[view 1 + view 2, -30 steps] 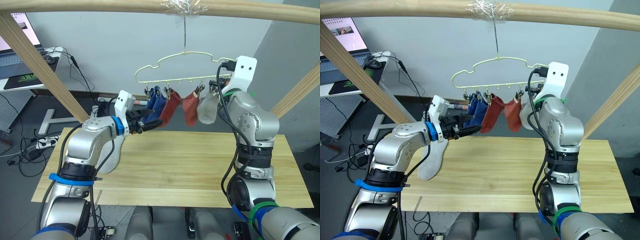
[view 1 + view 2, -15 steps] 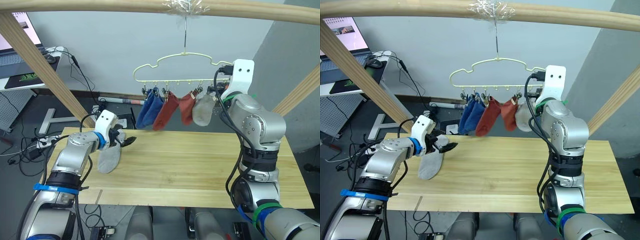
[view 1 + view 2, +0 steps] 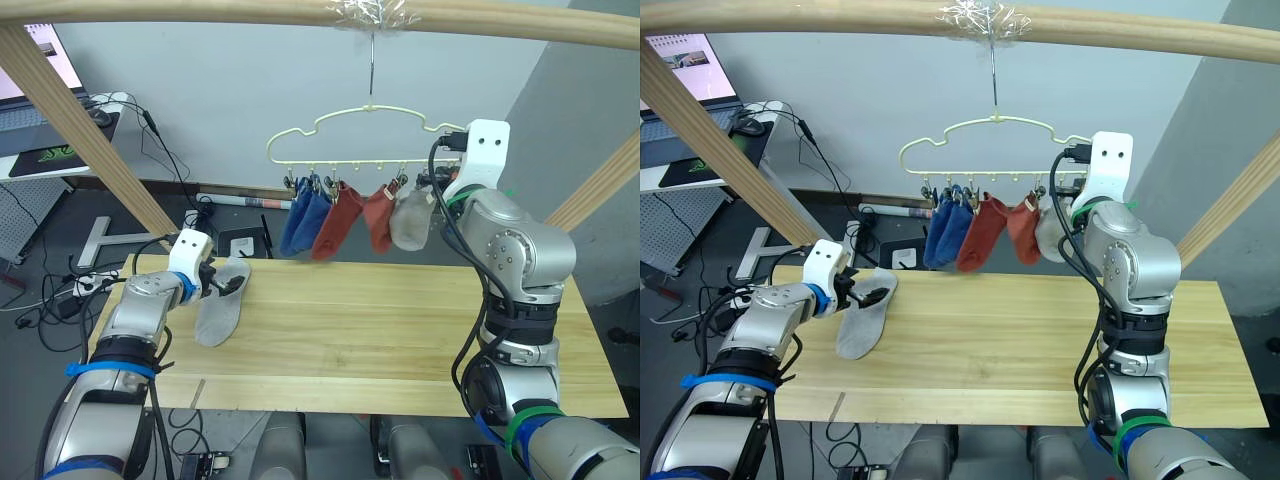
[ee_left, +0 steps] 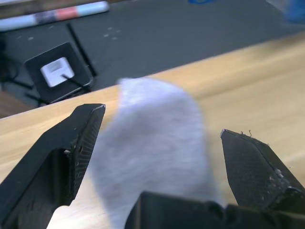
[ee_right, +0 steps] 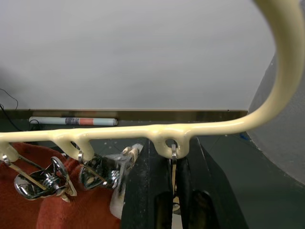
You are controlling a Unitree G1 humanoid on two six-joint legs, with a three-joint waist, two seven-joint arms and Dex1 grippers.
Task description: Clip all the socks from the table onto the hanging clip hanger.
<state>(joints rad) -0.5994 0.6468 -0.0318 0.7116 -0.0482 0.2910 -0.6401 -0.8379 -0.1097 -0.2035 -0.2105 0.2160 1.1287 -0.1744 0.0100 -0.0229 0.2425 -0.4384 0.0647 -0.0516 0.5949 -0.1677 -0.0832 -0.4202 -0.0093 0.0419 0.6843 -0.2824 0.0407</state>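
A light grey sock (image 3: 220, 311) lies on the table (image 3: 400, 330) near its left end. My left gripper (image 3: 229, 283) is open at the sock's far end, and the sock (image 4: 152, 138) lies between its fingers (image 4: 78, 143). The pale yellow clip hanger (image 3: 370, 108) hangs from the top pole. It carries two blue socks (image 3: 304, 220), two rust red socks (image 3: 337, 226) and a grey sock (image 3: 411, 219). My right gripper (image 5: 174, 164) is raised at the hanger's right end, its fingers close together around a small metal clip (image 5: 174, 157).
Slanted wooden poles (image 3: 80, 130) rise at the left and right, and a horizontal pole (image 3: 200, 10) crosses overhead. A desk with a screen (image 3: 40, 120) stands at the back left. Cables (image 3: 60, 290) lie on the floor there.
My left arm has dropped from beside the hanging blue socks to the grey sock on the table. The hanging socks have swung a little. The right arm has stayed in place.
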